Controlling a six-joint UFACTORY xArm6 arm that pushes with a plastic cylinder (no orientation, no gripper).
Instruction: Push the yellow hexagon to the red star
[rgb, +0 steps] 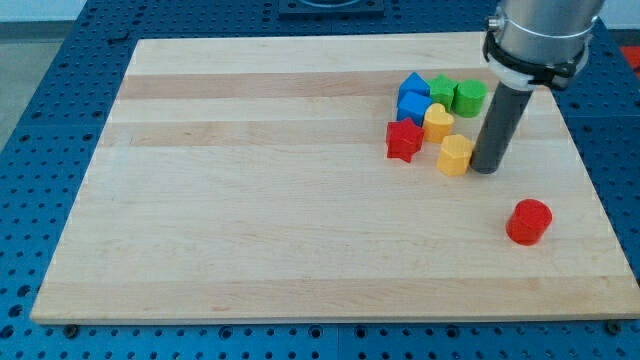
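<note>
Yellow hexagon (455, 154) seen on the wooden board (250, 220), just right of the red star (404, 140), a narrow gap between, my tip (486, 168) set against the hexagon's right side, no jaws fitted, red cylinder (528, 221) placed well apart at lower right.

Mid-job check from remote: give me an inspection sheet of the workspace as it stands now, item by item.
Surface: wooden board, flat, resting on a blue perforated table.
Job's things: yellow hexagon lies to the view's right of the red star, a small gap between them.
Clutter: yellow heart, blue blocks, green star and green cylinder clustered above the star; red cylinder alone at lower right.
Jaws: none; my tip sits right against the yellow hexagon's right side.
Cables: nothing seen.
Surroundings: a dark fixture at the view's top edge, unclear.
</note>
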